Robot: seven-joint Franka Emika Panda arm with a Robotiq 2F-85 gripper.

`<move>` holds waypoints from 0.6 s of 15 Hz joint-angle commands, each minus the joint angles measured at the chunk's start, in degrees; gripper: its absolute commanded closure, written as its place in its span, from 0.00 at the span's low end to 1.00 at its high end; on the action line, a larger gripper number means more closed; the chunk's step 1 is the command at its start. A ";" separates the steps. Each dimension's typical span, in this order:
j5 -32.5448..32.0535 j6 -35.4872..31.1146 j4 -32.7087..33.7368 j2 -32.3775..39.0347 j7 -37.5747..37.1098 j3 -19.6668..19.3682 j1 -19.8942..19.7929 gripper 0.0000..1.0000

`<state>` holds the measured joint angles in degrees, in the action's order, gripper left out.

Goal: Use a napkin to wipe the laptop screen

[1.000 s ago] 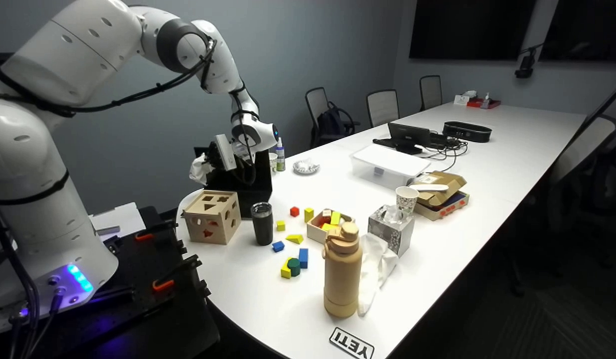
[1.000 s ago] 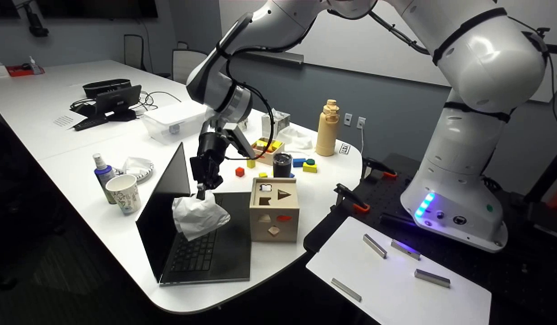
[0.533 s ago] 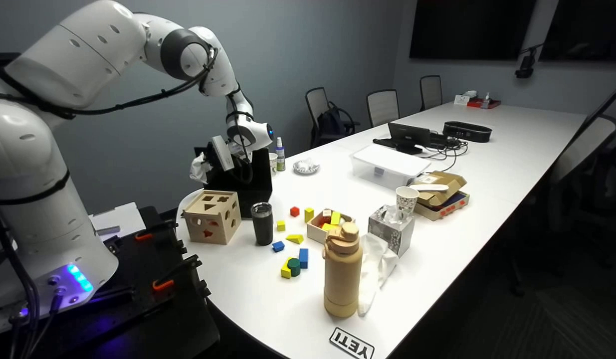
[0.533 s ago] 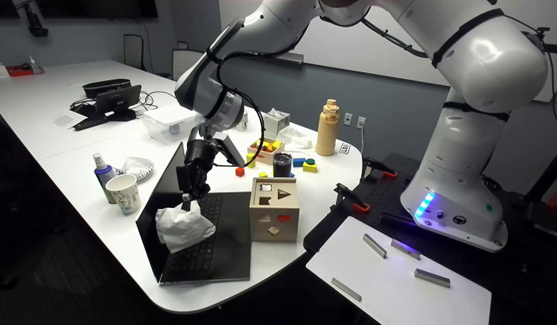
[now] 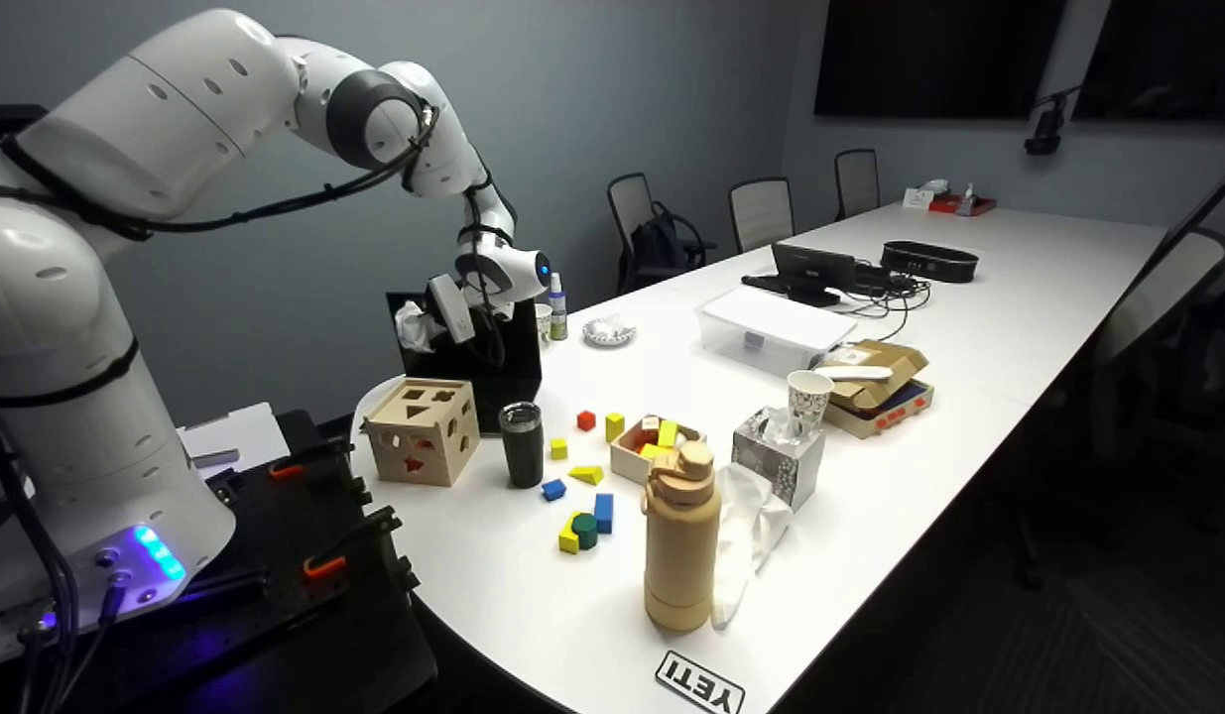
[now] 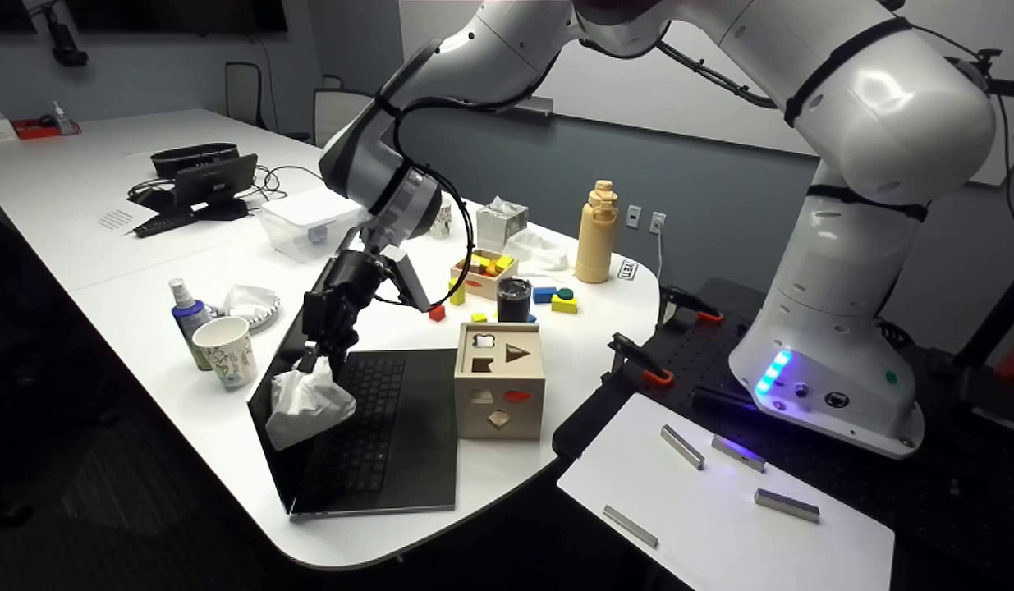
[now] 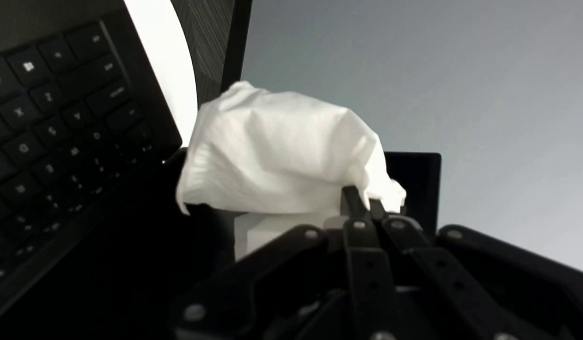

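Note:
The napkin [image 6: 308,404] is white and crumpled, and hangs from my gripper's fingertips. It also shows in an exterior view [image 5: 414,325] and fills the middle of the wrist view [image 7: 277,151]. My gripper [image 7: 364,200] is shut on a corner of it; in an exterior view the gripper [image 6: 316,359] points down and toward the screen. The laptop screen [image 6: 289,472] is dark and stands open, tilted back. It also shows behind the arm in an exterior view [image 5: 523,347]. The napkin lies in front of the screen's face; I cannot tell how firmly it touches. It hides part of the screen.
The laptop's keyboard base [image 6: 424,443] lies below the gripper. A wooden shape cube [image 6: 498,402] stands against the base's side, with a black tumbler [image 5: 522,446] nearby. A paper cup [image 6: 226,353] and a spray bottle [image 6: 189,320] stand behind the screen.
My gripper has carried the napkin from over the keyboard toward the screen, and the napkin now overlaps the screen more. The gripper has tilted more toward the screen. The laptop has not moved.

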<state>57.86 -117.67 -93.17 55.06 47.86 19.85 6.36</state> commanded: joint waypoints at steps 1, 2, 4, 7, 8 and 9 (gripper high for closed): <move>5.02 -3.49 -2.59 -2.41 4.30 -0.16 -1.04 1.00; 6.40 -4.29 -3.43 -3.02 5.51 -0.25 -1.49 1.00; 9.39 -6.33 -5.48 -4.43 7.88 -0.56 -2.21 1.00; 15.08 -9.29 -9.76 -7.23 12.44 -0.99 -3.48 1.00; 17.17 -10.06 -11.19 -8.27 14.03 -1.26 -3.73 1.00; 19.53 -10.93 -12.84 -9.51 15.84 -1.60 -4.03 1.00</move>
<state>70.91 -125.56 -98.77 51.67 58.97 19.28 2.77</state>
